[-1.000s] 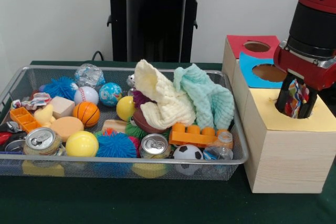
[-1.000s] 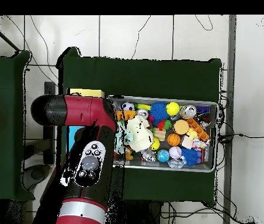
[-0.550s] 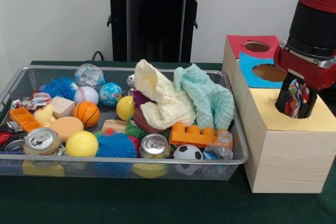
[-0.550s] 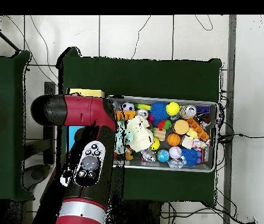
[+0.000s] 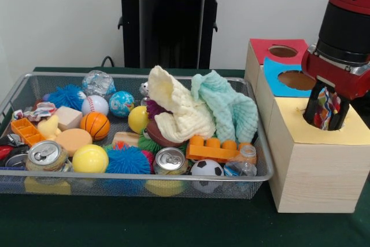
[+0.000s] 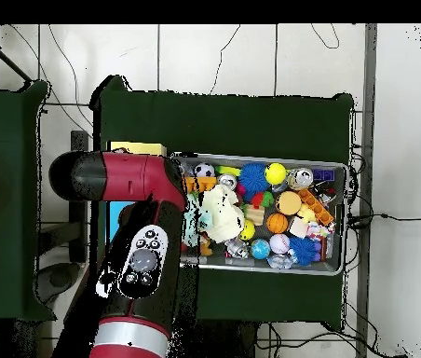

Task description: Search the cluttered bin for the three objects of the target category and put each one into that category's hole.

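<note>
Gripper (image 5: 327, 121) sits at the mouth of the hole in the yellow-topped box (image 5: 315, 166), its two dark fingers closed on a multicoloured cloth (image 5: 326, 108) bunched between them. I judge this to be the release step for one fabric item.

To do it well I would keep the gripper centred over the opening, lower slightly so the bulk of the cloth is below the rim, then open fully and lift straight up. A soft piece like this may cling to a finger or drape over the edge (worth checking before moving off). No sideways motion until the fingers are clear of the box top.

Two more fabric candidates lie in the wire bin (image 5: 34, 82): a cream cloth (image 5: 176, 108) and a mint cloth (image 5: 231, 111), heaped together at the bin's end nearest the boxes, on top of the balls, cans and blocks. Both are well apart from the gripper, across the bin wall. The blue-topped box (image 5: 277, 82) and red-topped box (image 5: 272, 50) stand behind the yellow one and are not in play.

From overhead the arm (image 6: 135, 233) covers the boxes, so I cannot check the hole there. Green surface (image 5: 144, 224) around the bin carries nothing loose.
</note>
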Robot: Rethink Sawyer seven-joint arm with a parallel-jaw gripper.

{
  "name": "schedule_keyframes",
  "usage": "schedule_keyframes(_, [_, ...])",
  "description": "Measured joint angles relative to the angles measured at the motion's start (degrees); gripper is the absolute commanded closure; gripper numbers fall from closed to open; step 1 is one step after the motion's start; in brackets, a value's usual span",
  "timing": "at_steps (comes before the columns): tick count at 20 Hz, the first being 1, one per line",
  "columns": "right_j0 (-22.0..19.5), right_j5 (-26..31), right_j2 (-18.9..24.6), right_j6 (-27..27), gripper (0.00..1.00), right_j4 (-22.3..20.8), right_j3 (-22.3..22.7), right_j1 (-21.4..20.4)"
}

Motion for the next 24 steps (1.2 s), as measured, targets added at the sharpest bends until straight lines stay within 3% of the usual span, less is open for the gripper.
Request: schedule_keyframes(24, [-0.3, 3.2, 0.2, 0.0, 0.0, 0.0, -1.6, 0.3])
